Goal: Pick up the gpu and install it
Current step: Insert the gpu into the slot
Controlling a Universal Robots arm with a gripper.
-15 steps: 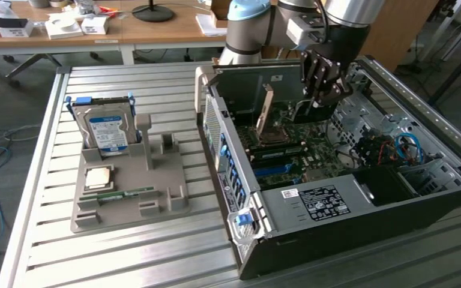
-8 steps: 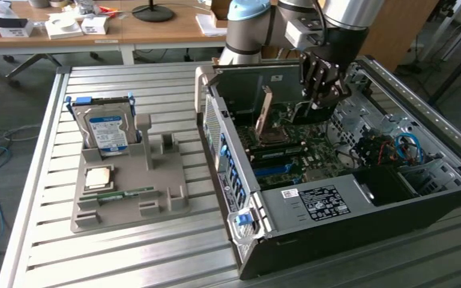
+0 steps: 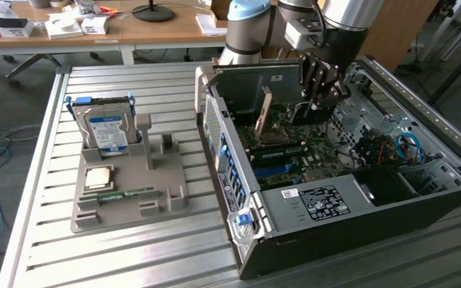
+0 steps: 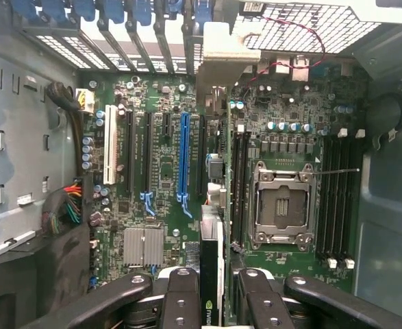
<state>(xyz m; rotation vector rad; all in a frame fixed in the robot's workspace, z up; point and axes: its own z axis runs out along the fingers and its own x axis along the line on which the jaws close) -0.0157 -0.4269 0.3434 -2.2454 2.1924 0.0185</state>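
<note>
We saw the end effector (image 3: 325,103) clamped on the gpu (image 3: 254,87), card held upright on edge, just above the mobo (image 3: 295,157) inside the open PC case (image 3: 335,237).

Bright, even room light with soft shadows.

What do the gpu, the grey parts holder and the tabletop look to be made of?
The gpu: circuit board, judging by its thin, flat, dull dark face; the pale bracket at one end may be metal. The parts holder: probably moulded or printed plastic, uniform matte grey-beige. The tabletop: likely aluminium, ribbed silver slats with a soft sheen.
</note>
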